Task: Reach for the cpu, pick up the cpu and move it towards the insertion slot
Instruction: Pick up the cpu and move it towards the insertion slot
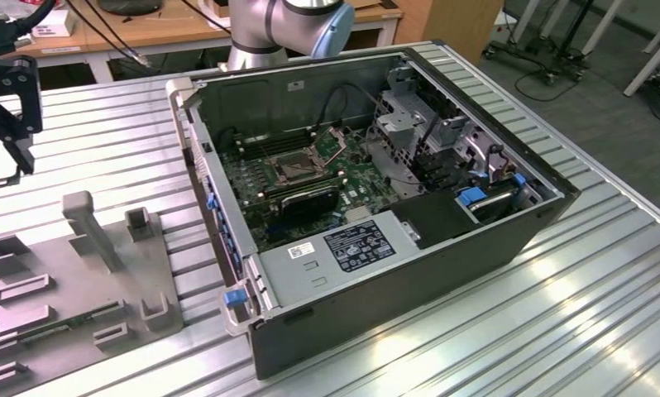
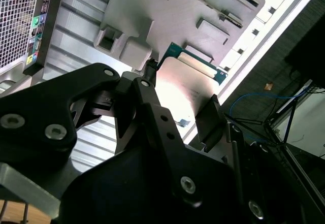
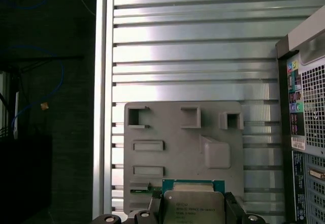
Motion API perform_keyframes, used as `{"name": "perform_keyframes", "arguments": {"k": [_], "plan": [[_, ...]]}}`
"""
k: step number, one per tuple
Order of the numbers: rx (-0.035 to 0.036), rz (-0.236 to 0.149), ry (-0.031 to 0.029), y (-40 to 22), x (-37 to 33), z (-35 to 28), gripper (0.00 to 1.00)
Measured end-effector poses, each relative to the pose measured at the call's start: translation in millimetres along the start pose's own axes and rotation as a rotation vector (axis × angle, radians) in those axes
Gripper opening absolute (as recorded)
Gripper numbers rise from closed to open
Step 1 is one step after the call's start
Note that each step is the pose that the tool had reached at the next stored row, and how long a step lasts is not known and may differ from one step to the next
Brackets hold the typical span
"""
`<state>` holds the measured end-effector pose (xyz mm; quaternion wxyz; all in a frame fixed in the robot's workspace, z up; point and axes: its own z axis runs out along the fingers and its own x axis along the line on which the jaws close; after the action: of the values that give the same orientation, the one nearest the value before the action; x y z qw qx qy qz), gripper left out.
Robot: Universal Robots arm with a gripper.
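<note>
Cpu (image 3: 193, 204): pinched between the fingers (image 2: 152, 113) of the gripper (image 2: 182, 89), which bear on two opposite edges. The jaws are closed onto the chip, not spread.

Position: the chip hangs at the fingertips, off the grey fixture plate (image 3: 183, 148), which lies well below the hand in both wrist views. Nothing else touches the chip.

Orientation: it is held flat, roughly parallel to the table. The pale metal face is turned up toward the wrist, and the green board edge points away from the palm. The part is square, so it has no real long axis. Its plane runs straight across between the two fingers, with no visible tilt.

Progress (judged): reach and pick-up are done, and the lift is clear of the plate. The transfer is barely begun. The insertion slot (image 1: 290, 168) sits inside the open computer case (image 1: 418, 248), well apart from the hand, which is over the table near the exterior view's left edge. Nearly the whole carry to the slot is left.
</note>
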<state>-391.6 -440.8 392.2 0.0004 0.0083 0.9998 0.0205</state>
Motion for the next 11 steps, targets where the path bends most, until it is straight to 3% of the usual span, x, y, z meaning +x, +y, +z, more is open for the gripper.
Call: {"name": "perform_keyframes", "arguments": {"k": [11], "plan": [[-0.0001, 0.0, -0.0002, 0.1, -6.9, 0.1, 0.55]]}}
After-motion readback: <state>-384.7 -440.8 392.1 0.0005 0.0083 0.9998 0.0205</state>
